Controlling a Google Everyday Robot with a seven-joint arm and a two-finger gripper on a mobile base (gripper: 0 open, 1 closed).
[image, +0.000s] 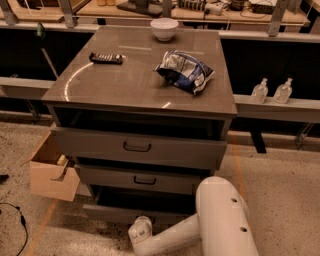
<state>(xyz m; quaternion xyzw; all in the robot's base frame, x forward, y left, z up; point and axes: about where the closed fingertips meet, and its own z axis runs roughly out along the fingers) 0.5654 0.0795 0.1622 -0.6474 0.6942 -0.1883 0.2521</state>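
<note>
White-armed pincer (141, 231) sits low by the bottom drawer (107, 212), spread or pressed I cannot tell; a skewed shove could jam the drawer.

It looks like a robotics lab or workshop. Wooden benches (100, 10) on metal frames line the far side, loaded with cables and gear (200, 6). A grey drawer cabinet (125, 85) stands alone on a speckled floor (285, 190) marked with an orange tape line (239, 170). Two pump bottles (259, 91) sit on a ledge (300, 109) at right, a cardboard box (52, 177) and a loose cable (20, 222) at left. The gripper (138, 229) is low and near, at the bottom drawer (120, 214)
</note>
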